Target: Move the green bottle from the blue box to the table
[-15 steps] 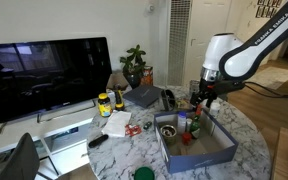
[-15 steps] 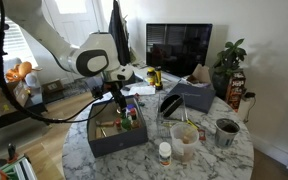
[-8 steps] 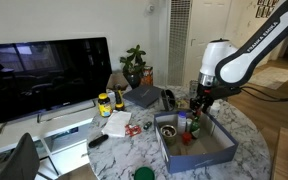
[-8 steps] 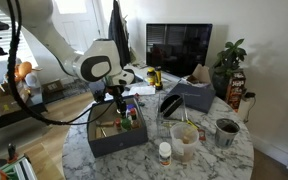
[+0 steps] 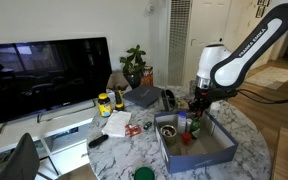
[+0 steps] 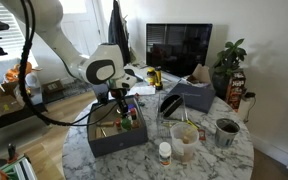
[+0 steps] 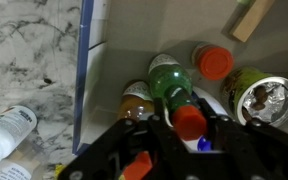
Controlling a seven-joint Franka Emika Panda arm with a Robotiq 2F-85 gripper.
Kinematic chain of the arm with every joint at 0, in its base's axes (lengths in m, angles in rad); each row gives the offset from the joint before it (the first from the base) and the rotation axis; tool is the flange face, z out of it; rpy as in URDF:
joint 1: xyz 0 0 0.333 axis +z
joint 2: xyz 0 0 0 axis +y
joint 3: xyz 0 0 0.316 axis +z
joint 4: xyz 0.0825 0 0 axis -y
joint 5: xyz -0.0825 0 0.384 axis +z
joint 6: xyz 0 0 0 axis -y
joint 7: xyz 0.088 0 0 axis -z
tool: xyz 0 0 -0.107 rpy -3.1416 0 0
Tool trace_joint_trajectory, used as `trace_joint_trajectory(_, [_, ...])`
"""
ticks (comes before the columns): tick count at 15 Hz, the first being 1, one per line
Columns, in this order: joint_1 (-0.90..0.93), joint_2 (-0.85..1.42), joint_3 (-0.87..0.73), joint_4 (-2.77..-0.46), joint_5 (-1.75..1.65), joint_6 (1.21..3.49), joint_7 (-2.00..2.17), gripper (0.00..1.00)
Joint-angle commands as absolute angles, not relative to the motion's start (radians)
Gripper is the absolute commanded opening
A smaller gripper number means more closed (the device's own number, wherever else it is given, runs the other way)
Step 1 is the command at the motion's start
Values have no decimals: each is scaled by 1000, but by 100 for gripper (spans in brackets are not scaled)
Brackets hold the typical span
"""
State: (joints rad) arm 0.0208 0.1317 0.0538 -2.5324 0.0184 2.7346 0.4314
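In the wrist view the green bottle (image 7: 168,84), dark green with a red cap, stands on the grey floor of the blue box (image 7: 84,70). My gripper (image 7: 189,125) reaches down into the box with its black fingers (image 7: 220,128) pressed against both sides of the bottle's cap. Both exterior views show the gripper (image 5: 196,108) (image 6: 121,103) lowered into the blue box (image 5: 200,153) (image 6: 112,142) on the marble table (image 5: 124,155) (image 6: 216,162). Only the bottle's cap is hidden there by the hand.
Packed round the green bottle are an orange-capped bottle (image 7: 215,62), a brown jar (image 7: 136,100) and a foil-lidded jar (image 7: 263,100). A white bottle (image 7: 6,135) stands on the table outside the wall. A plastic cup (image 6: 184,141), dark mug (image 6: 225,132) and yellow-labelled jars (image 5: 104,102) stand nearby.
The arm has sunk lower into the blue box, and the jaws have closed from wide apart onto the green bottle's cap.
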Motion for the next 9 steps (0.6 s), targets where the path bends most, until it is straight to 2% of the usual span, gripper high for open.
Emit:
trace_joint_trajectory(1, [55,136,36,-2528,28,2733,446,7])
trace_joint_trajectory(9, [93,-91,56,-2539,-65,2485,449,8])
